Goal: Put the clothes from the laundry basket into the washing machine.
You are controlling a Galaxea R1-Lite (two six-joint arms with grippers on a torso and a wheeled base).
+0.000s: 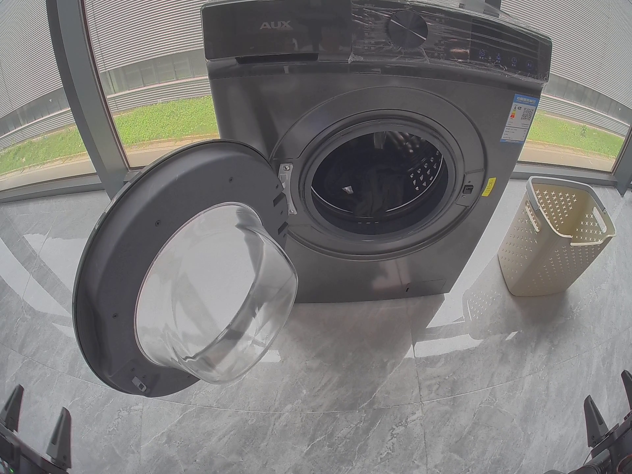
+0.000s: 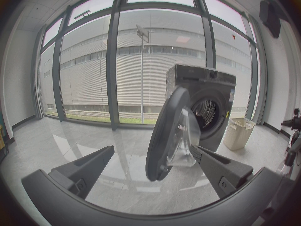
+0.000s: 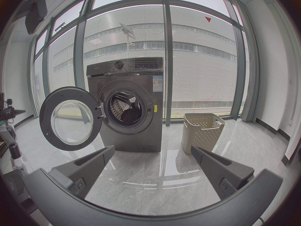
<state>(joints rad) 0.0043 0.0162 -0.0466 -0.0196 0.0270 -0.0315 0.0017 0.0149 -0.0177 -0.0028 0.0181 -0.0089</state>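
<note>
A grey front-loading washing machine (image 1: 368, 166) stands ahead with its round door (image 1: 178, 271) swung wide to the left. Dark clothes (image 1: 368, 199) lie inside the drum (image 3: 127, 109). A cream perforated laundry basket (image 1: 556, 235) stands on the floor right of the machine, and its inside looks bare (image 3: 202, 132). My left gripper (image 1: 36, 422) is low at the near left, open with nothing between its fingers (image 2: 152, 149). My right gripper (image 1: 612, 406) is low at the near right, also open and holding nothing (image 3: 152, 149).
Grey marble floor (image 1: 368, 390) lies open between me and the machine. Tall windows with dark frames (image 1: 79, 80) run behind the machine. The open door (image 2: 166, 138) juts out over the floor on the left side.
</note>
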